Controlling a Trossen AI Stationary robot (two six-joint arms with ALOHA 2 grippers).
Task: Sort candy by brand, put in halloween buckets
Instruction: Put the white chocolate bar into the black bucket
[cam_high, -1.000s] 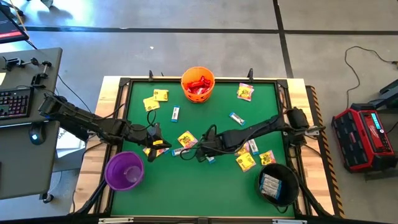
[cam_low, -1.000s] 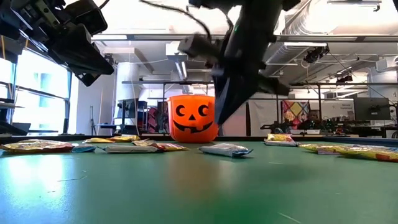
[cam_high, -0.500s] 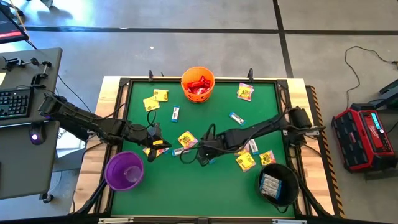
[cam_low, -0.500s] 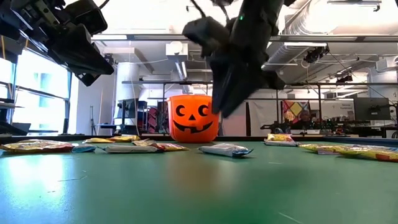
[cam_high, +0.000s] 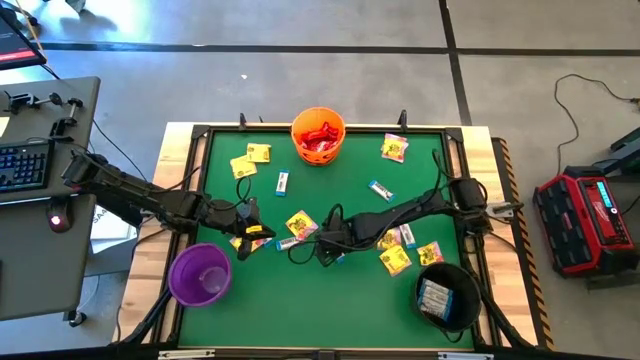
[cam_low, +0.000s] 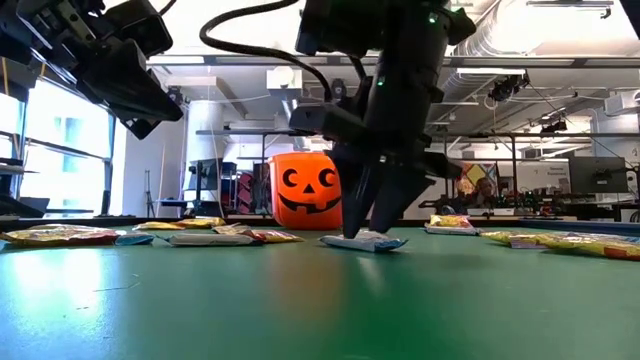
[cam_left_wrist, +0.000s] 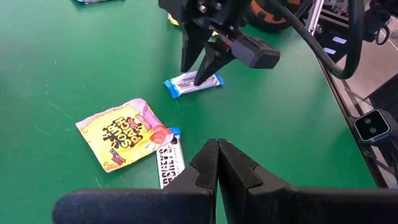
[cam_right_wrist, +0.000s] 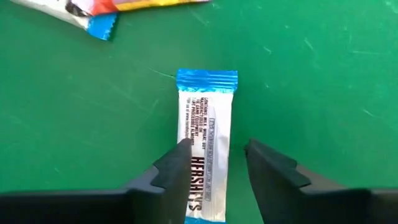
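Note:
A white-blue candy packet (cam_right_wrist: 205, 134) lies flat on the green table's middle (cam_high: 338, 256). My right gripper (cam_right_wrist: 217, 171) points down over it, open, one finger on each side of its near half. My left gripper (cam_left_wrist: 217, 149) hangs shut and holds nothing, above the table's left part (cam_high: 245, 235), over a yellow packet (cam_left_wrist: 121, 134) and another white-blue one (cam_left_wrist: 169, 160). The orange pumpkin bucket (cam_high: 318, 135) stands at the far edge with red candy inside. The purple bucket (cam_high: 200, 273) is near left and the black bucket (cam_high: 447, 293) near right. My right gripper comes at the white-blue packet from above, its open fingers (cam_low: 355, 215) lying across the packet's width, low over its long edges (cam_right_wrist: 185, 149). The packet lies flat on the table. I cannot tell whether the fingertips touch it.
More yellow and white-blue packets lie scattered: far left (cam_high: 245, 160), far right (cam_high: 394, 148), centre (cam_high: 300, 224) and near the black bucket (cam_high: 394, 260). A raised frame (cam_high: 200, 140) edges the table. Bare green cloth lies along the near edge.
My right gripper has come down toward the white-blue packet in the table's middle, rolled a little about its own axis, and opened from shut. The packet has stayed where it was.

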